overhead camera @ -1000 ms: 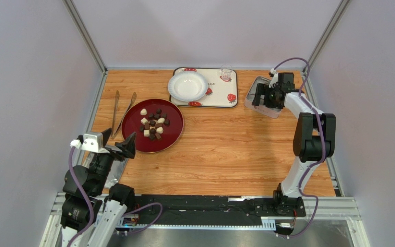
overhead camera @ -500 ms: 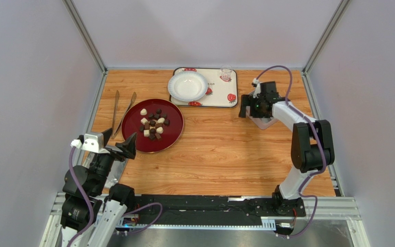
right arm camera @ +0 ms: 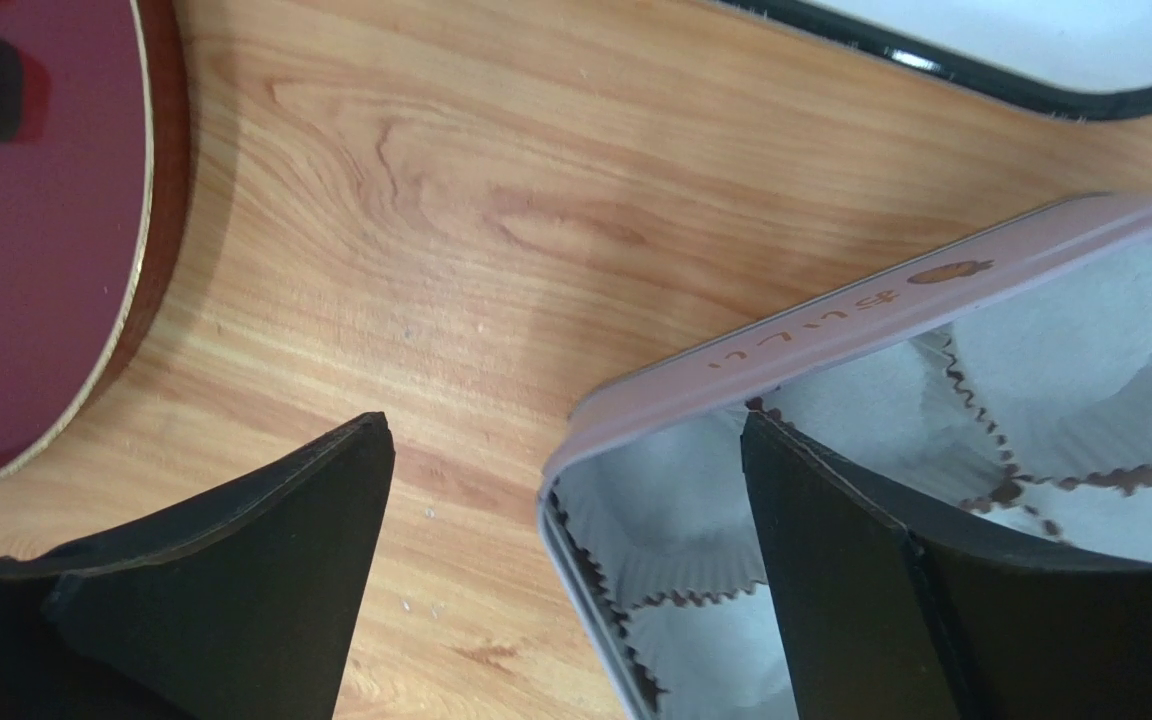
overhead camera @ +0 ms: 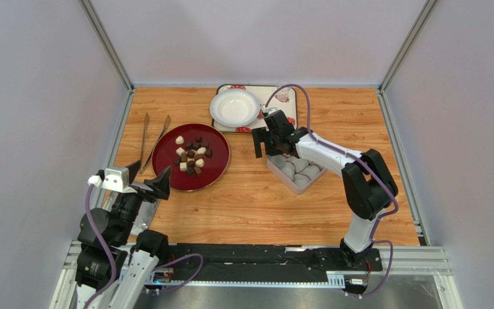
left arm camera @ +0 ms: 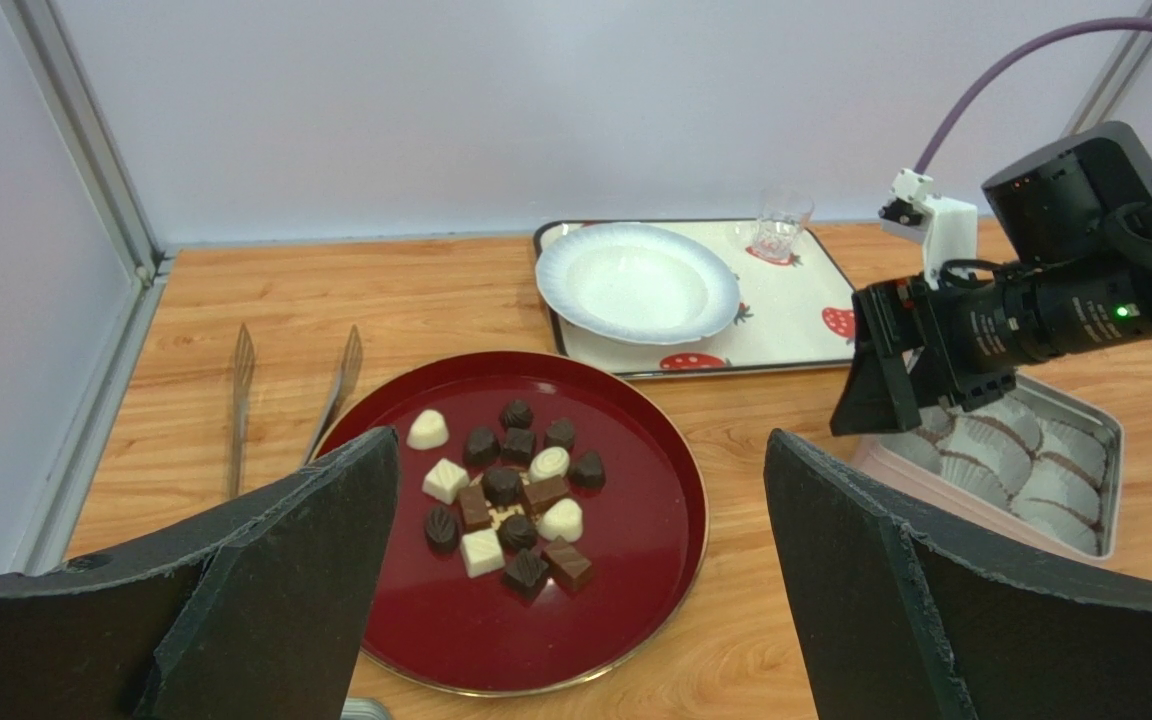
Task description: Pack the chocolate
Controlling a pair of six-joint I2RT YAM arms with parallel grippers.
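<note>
The right gripper [right arm camera: 564,435] stands wide, holding nothing. In its wrist view one finger sits over bare wood at lower left and the other reaches down inside the tin [right arm camera: 838,323] at lower right, so the tin's pink wall and near corner lie between them. I cannot tell whether that inner finger touches the wall. The paper cups [right arm camera: 672,525] seen around it are all empty, and so are the ones the left wrist view shows at its right edge.

In the overhead view the tin lies right of centre, with bare wood between it and the red plate [overhead camera: 214,170] left of centre. All the chocolate [overhead camera: 191,156], dark and cream pieces alike, sits clustered in the middle of that plate. The tongs [overhead camera: 153,141] lie untouched on the wood at the plate's upper left.

The left gripper [overhead camera: 148,177] hangs at lower left, just off the plate's near rim, its fingers spread wide around nothing.

By my reading the packing proper has not begun. At most the tin is placed, and every piece has yet to go into a cup.
</note>
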